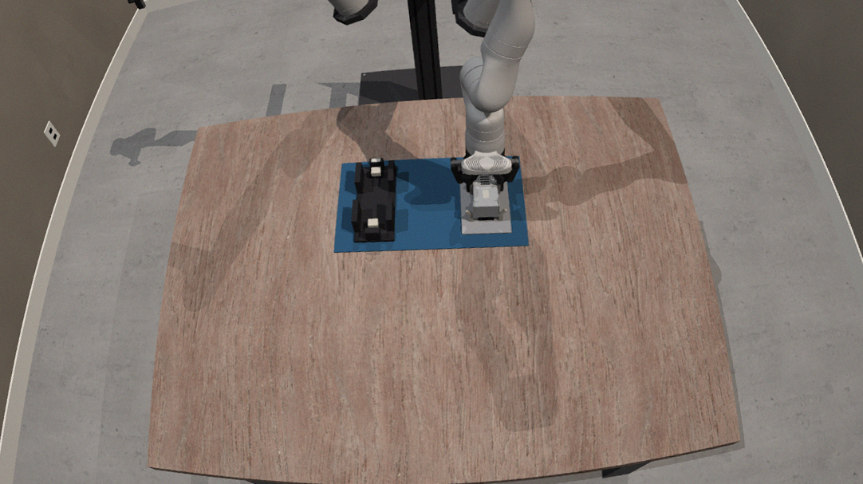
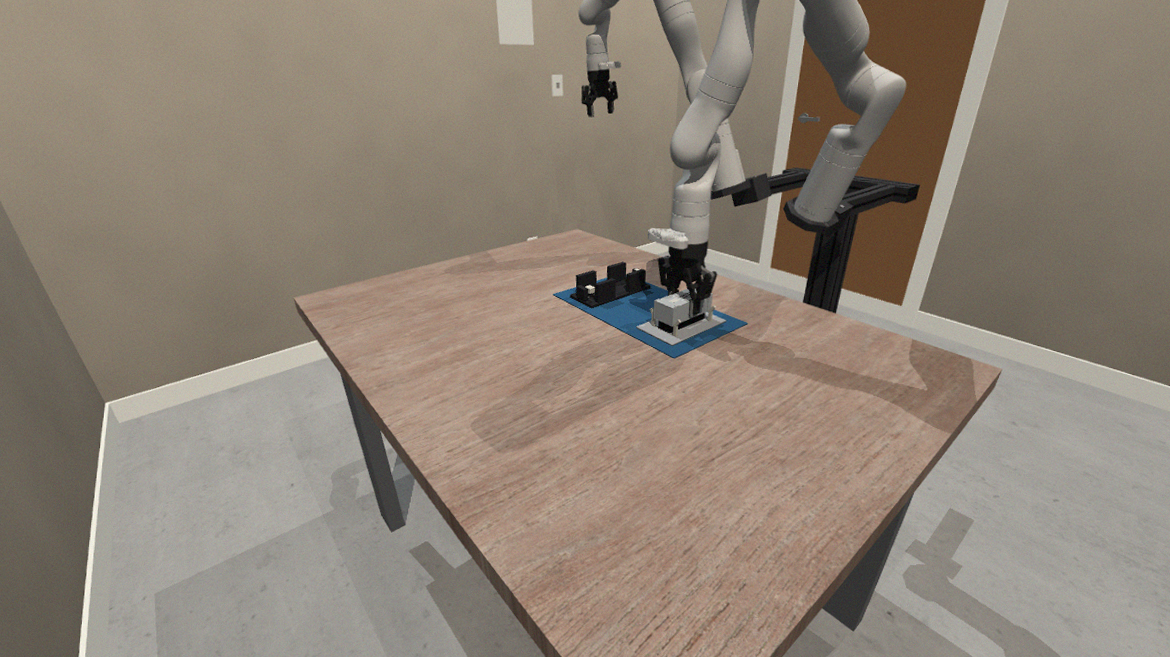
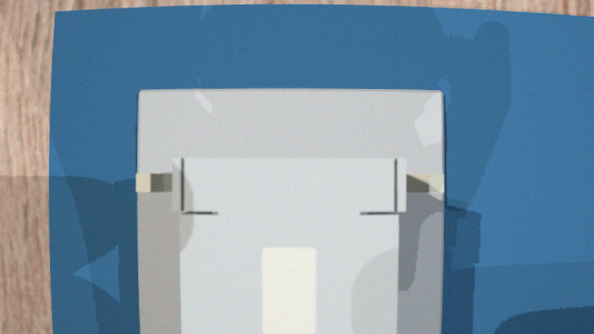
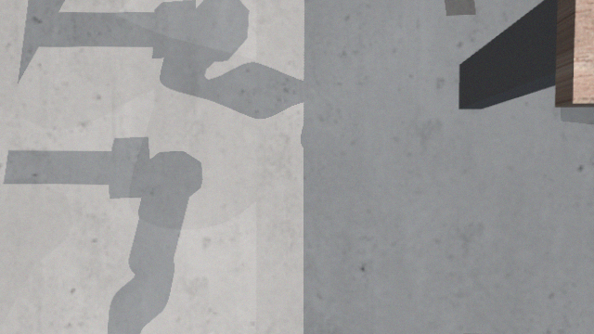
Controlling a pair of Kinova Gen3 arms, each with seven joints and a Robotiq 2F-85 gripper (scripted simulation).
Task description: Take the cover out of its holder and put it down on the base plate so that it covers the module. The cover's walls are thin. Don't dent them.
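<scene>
The grey cover (image 1: 485, 198) (image 2: 669, 309) (image 3: 232, 232) is level, low over the light grey base plate (image 1: 485, 229) (image 3: 288, 122), and its long sides look parallel to the plate's. A dark strip shows beneath it; the module is otherwise hidden, and whether the cover touches the plate cannot be told. My left gripper (image 1: 484, 181) (image 2: 686, 298) points down, shut on the cover. The black holder (image 1: 376, 200) (image 2: 607, 289) has no cover in it. My right gripper (image 2: 600, 110) is open and empty, high up and away from the table.
Small cream posts (image 3: 143, 183) stand on the base plate beside the cover's flanges. The blue mat (image 1: 435, 231) (image 3: 288, 46) lies under plate and holder. The holder has upright black walls and cream blocks. The wooden table (image 1: 361, 355) surrounds the mat.
</scene>
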